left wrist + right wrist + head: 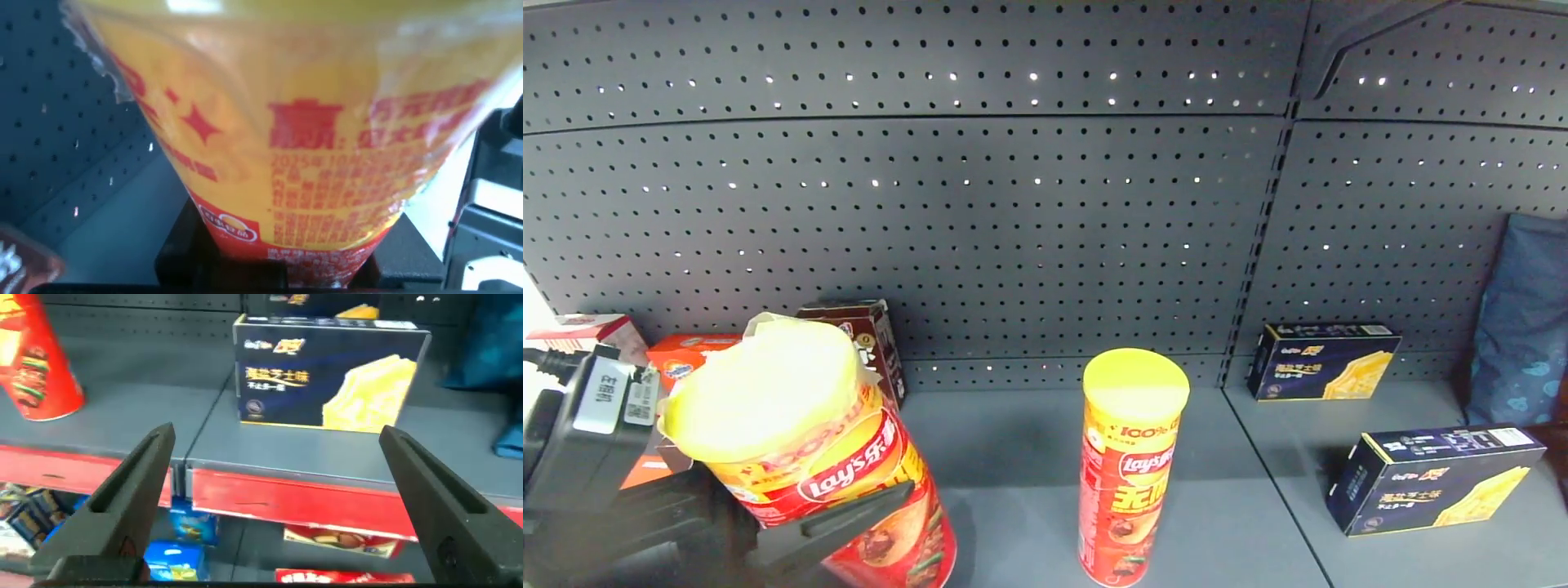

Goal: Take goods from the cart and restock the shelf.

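Red-and-yellow cylindrical chip can with yellow plastic lid (809, 441), tilted, pinched between the fingers of left gripper (837, 523) at grey metal shelf (1029, 457), matching upright can (1131, 465) on shelf to this gripper's right, right gripper (278, 498) spread wide, dark blue cardboard box (327, 371) on shelf just beyond its fingertips

Left gripper (845, 498) lower left of head frame. Wrist (580, 433) at far left edge, angled up and inward. Black fingers (849, 512) clamped on tilted chip can (800, 425), one finger lying across can front. Right gripper (278, 498) holds nothing, fingers (122, 498) spread wide apart, pointing forward, roughly level.
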Tool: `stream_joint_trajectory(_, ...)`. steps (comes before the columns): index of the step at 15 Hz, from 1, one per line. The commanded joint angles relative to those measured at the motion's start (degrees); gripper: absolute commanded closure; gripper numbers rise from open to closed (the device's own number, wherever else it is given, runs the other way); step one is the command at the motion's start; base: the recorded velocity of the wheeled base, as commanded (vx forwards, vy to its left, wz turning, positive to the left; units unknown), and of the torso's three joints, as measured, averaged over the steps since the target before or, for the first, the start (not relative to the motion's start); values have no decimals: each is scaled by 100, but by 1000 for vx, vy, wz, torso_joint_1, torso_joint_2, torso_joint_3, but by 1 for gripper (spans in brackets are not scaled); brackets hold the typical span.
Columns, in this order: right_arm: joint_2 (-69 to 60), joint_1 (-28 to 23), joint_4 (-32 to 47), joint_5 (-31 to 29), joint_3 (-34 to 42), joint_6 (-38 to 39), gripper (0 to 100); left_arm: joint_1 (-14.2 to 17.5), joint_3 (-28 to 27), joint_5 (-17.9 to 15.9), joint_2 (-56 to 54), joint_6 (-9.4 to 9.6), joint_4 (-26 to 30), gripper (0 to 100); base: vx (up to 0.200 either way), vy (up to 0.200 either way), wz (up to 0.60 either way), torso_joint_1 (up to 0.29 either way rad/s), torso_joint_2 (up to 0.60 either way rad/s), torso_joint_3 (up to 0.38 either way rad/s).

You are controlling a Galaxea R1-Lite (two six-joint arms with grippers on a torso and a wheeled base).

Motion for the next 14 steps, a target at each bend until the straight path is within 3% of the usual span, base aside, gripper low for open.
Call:
stream_joint_trajectory(1,-42,-6,-1,-230,21,-47,0,-69,55,15,198,3,-112,100,0,0,0,0,0,0)
stream_joint_trajectory(4,-42,-6,51,-801,21,-329,0,-69,248,24,163,3,-139,100,0,0,0,0,0,0)
stream_joint_trajectory(5,-42,-6,69,-1337,21,-346,0,-69,248,24,163,12,-139,100,0,0,0,0,0,0)
stream_joint_trajectory(8,-288,320,447,-1038,3,-214,0,-210,266,32,163,30,-139,100,0,0,0,0,0,0)
stream_joint_trajectory(14,-376,223,438,-1205,3,40,0,-210,266,15,268,30,-156,100,0,0,0,0,0,0)
